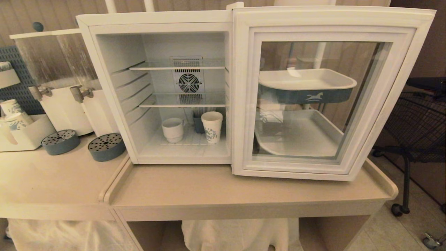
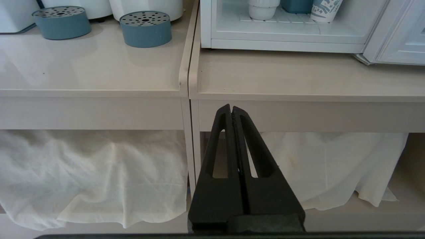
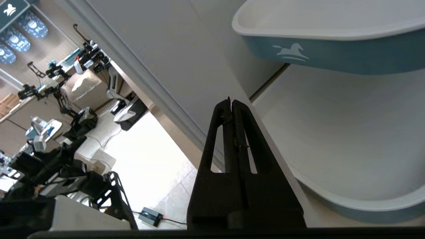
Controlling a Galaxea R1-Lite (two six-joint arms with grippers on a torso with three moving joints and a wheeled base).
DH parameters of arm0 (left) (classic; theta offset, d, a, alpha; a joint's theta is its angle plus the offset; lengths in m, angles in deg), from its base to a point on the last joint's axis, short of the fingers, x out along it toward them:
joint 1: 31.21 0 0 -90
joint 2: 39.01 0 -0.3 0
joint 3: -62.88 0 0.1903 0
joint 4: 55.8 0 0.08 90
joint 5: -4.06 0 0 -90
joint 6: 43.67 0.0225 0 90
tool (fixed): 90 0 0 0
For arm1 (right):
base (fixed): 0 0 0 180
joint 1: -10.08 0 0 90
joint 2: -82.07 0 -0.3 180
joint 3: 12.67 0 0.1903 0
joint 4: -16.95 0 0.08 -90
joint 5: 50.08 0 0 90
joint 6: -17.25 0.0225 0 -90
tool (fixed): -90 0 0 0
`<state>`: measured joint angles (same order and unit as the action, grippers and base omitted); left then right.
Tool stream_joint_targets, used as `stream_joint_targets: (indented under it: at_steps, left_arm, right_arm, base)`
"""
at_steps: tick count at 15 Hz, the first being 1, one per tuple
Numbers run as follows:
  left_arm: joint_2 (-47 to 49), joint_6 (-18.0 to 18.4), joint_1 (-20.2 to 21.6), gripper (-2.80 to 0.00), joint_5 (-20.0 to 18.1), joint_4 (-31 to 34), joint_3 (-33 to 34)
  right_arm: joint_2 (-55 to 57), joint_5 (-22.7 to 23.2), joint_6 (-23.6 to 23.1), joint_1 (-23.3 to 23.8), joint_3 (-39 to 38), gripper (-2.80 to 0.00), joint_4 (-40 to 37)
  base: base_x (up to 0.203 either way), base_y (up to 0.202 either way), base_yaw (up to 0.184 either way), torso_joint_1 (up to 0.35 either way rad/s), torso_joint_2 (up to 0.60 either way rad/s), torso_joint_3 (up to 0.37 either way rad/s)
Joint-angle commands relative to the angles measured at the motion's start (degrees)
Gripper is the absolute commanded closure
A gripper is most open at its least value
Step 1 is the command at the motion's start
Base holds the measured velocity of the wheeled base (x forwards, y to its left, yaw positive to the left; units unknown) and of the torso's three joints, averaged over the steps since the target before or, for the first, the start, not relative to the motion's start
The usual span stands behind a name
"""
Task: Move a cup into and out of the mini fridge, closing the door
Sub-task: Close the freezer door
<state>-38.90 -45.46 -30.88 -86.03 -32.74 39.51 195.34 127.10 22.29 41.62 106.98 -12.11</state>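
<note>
The mini fridge [image 1: 115,104] stands open on the counter, and its door [image 1: 244,104] is swung out to the right. On the fridge floor sits the small white cup [image 1: 172,129], whose base also shows in the left wrist view [image 2: 262,10]. Neither arm appears in the head view. My left gripper [image 2: 231,108] is shut and empty, parked below the counter's front edge. My right gripper [image 3: 230,101] is also shut and empty. It points at the edge of a pale panel [image 3: 166,49] beside two blue-and-white trays [image 3: 318,53]. Whether it touches the panel is unclear.
A printed paper cup [image 1: 212,127] and a small blue holder stand next to the cup. Drink dispensers [image 1: 66,108] and two blue drip trays [image 1: 106,147] sit left of the fridge. The counter has a raised rim [image 1: 383,181]. A black wire cart [image 1: 421,129] stands at the right.
</note>
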Motion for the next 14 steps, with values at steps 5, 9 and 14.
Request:
stream_joint_targets:
  at_steps: [5, 9, 14]
  left_arm:
    - [0.0, 0.0, 0.0, 0.00, 0.0, 0.0, 0.1]
    - [0.0, 0.0, 0.0, 0.00, 0.0, 0.0, 0.0]
    - [0.0, 0.0, 0.0, 0.00, 0.0, 0.0, 0.0]
  right_arm:
    - [1.3, 0.5, 0.0, -3.3, -3.7, 0.00, 5.6]
    - [2.0, 0.5, -0.2, -5.8, -4.0, 0.00, 6.0]
    - [-0.6, 0.5, 0.2, -8.8, -6.0, 0.00, 5.4]
  base:
    - [0.000, 0.000, 0.000, 0.000, 0.00, 0.000]
    - [0.000, 0.000, 0.000, 0.000, 0.00, 0.000]
    - [0.000, 0.000, 0.000, 0.000, 0.00, 0.000]
